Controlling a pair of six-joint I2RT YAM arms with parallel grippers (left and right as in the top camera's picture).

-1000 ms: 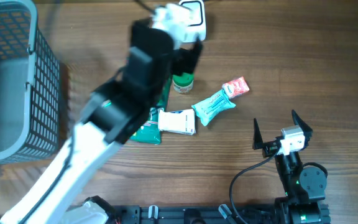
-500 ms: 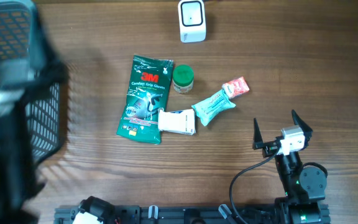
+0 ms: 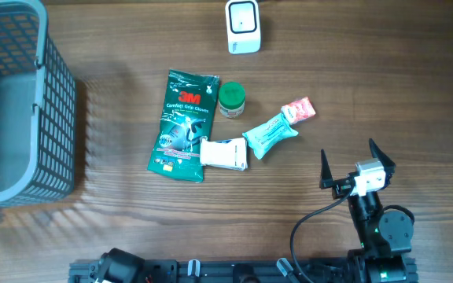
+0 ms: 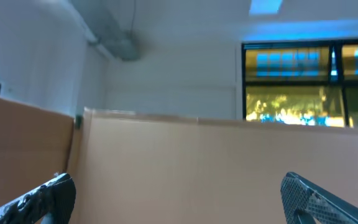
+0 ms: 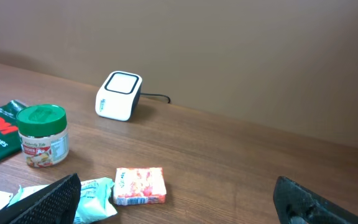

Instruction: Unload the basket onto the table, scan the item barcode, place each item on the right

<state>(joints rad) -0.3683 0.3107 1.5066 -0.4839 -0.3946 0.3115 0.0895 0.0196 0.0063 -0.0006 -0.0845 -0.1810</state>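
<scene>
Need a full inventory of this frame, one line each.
grey plastic mesh basket: 1, grey, table's far left
white boxy barcode scanner: 1, white, top centre
green 3M glove packet: 1, green, centre
small green-lidded jar: 1, green lid, upright, right of packet
white cardboard carton: 1, white, at packet's lower right
teal wrapped pouch: 1, teal, right of carton
small red-and-white packet: 1, red, right of jar
brown wooden table: 1, brown, under everything
right gripper: 1, black, lower right, jaws open
left gripper: 1, black, wrist view only, jaws open

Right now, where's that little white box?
In the overhead view, the white scanner sits near the top edge, about centre, just beyond the green-lidded jar.
</scene>
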